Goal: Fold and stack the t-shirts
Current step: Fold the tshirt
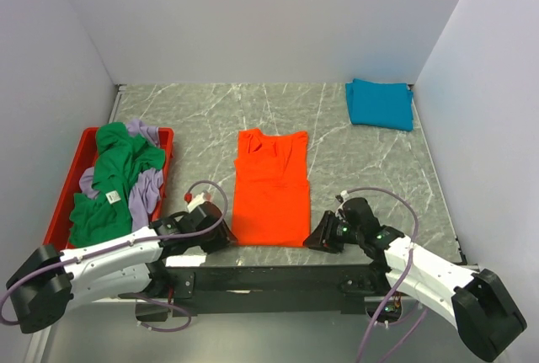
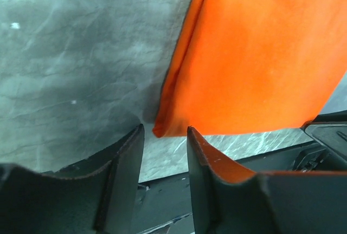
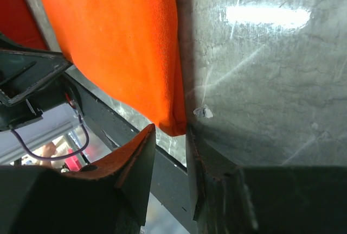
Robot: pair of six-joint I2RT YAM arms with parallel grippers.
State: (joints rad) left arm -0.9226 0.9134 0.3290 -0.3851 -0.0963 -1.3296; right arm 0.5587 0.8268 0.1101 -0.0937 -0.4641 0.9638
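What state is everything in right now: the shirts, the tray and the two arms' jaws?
Orange t-shirt: folded into a long strip, flat on the table.
Teal t-shirt: folded, far right corner.
Green t-shirt: crumpled in the tray.
Lavender t-shirt: crumpled, tangled with the green one.
Red tray: holding the unfolded shirts.
Left arm: jaws open at the orange shirt's near left corner.
Right arm: jaws open at its near right corner.
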